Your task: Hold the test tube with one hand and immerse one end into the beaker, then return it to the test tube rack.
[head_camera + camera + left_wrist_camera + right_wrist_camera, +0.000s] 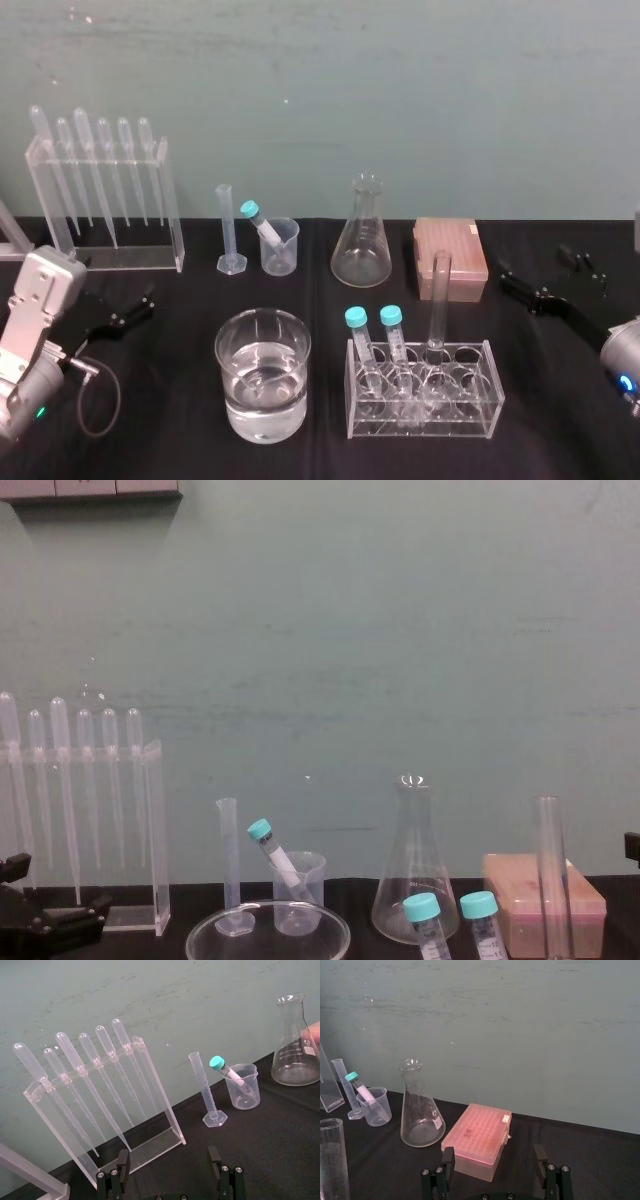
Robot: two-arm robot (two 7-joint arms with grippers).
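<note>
Test tube (438,300) upright in rack (482,428); left gripper (168,1158) and right gripper (493,1154) fingers apart, flask (294,1062) markings illegible

- test tube (439,300): clear glass, smooth, glossy
- beaker (285,250), 10 o'clock from it: clear plastic, faintly cloudy
- rack (480,415): clear glossy plastic
- flask (362,240): shiny glass
- box (462,250), 3 o'clock of flask: pink matt plastic
- table (170,330): black matt cloth
- wall (400,80): teal, matt, scuffed

The chest view's bottom edge cuts off the test tube (549,875) at lower right and the glass beaker (325,932) at lower middle. The left wrist view's edge clips the flask (296,1045).
</note>
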